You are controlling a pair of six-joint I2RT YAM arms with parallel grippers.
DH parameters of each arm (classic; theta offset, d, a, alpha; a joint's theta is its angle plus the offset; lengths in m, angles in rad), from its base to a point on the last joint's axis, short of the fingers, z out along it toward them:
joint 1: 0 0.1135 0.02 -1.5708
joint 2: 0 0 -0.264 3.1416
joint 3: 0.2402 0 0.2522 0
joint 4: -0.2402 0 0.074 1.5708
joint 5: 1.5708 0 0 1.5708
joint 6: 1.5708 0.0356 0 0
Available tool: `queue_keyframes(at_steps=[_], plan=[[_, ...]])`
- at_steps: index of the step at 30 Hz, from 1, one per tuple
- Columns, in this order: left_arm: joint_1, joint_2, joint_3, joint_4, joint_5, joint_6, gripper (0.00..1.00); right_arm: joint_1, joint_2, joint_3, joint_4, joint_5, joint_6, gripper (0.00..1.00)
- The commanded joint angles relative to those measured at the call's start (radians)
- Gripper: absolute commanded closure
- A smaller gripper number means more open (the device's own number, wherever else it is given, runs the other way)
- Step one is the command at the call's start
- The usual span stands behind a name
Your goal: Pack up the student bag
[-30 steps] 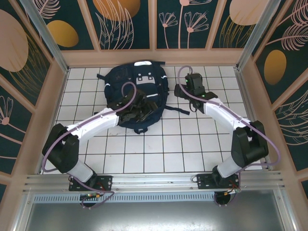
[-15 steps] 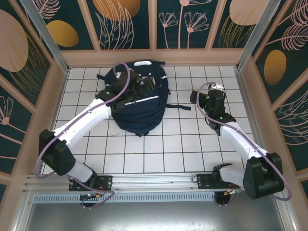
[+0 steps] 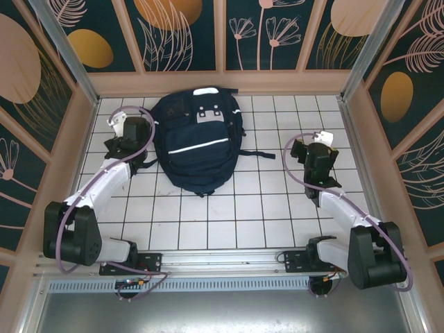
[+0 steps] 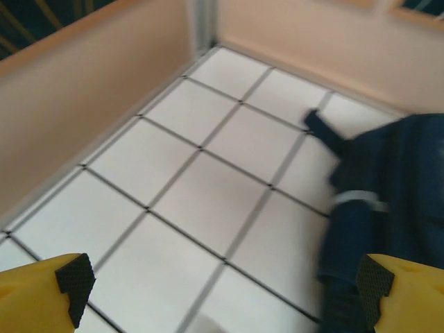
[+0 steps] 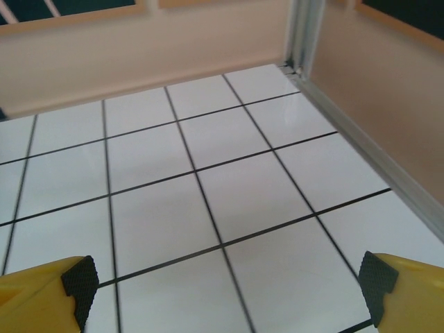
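**A:** Where's the backpack (image 3: 198,142) sitting right now?

**B:** It's lying flat at the back of the tiled table (image 3: 208,215), between the arms. The left gripper (image 4: 225,279) is hanging just beside it, jaws spread wide and gripping nothing. The right gripper (image 5: 229,279) is hovering over bare tiles, also spread wide.

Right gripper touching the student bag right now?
Apart. The top external view shows white tiles between the right gripper and the student bag; the right wrist view has its open fingers over bare tile.
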Motion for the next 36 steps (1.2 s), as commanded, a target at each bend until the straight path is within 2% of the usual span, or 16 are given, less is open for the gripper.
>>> queue_keyframes(at_steps=[1,5,8,13,14,17,20,23,25,28,30,32,36], plan=[[0.048,0.03,-0.082,0.199,-0.063,0.109,0.02,-0.028,0.031,-0.047,0.181,0.013,-0.039,0.01],[0.068,0.083,-0.189,0.38,-0.117,0.172,0.01,-0.043,0.118,-0.092,0.342,0.009,-0.095,0.01],[0.08,0.116,-0.265,0.54,-0.116,0.186,0.02,-0.06,0.203,-0.107,0.438,0.024,-0.086,0.01],[0.082,0.14,-0.407,0.874,-0.003,0.299,0.02,-0.071,0.338,-0.116,0.603,-0.066,-0.102,0.01],[0.085,0.136,-0.416,0.898,0.036,0.319,0.02,-0.073,0.364,-0.119,0.635,-0.092,-0.11,0.01],[0.092,0.14,-0.484,1.05,0.135,0.371,0.01,-0.1,0.367,-0.117,0.628,-0.142,-0.095,0.01],[0.095,0.123,-0.542,1.141,0.216,0.399,0.02,-0.16,0.338,-0.192,0.725,-0.253,-0.055,0.01],[0.112,0.104,-0.599,1.217,0.286,0.399,0.01,-0.174,0.346,-0.232,0.801,-0.305,-0.057,0.01],[0.13,0.105,-0.606,1.226,0.334,0.393,0.02,-0.17,0.393,-0.276,0.936,-0.314,-0.076,0.01],[0.141,0.108,-0.627,1.266,0.398,0.4,0.02,-0.169,0.381,-0.267,0.904,-0.307,-0.07,0.01],[0.15,0.147,-0.675,1.397,0.434,0.407,0.01,-0.168,0.38,-0.266,0.895,-0.309,-0.069,0.01],[0.151,0.133,-0.662,1.339,0.438,0.405,0.01,-0.169,0.379,-0.264,0.893,-0.308,-0.069,0.01],[0.152,0.137,-0.67,1.363,0.435,0.407,0.01,-0.168,0.379,-0.263,0.89,-0.306,-0.07,0.01]])
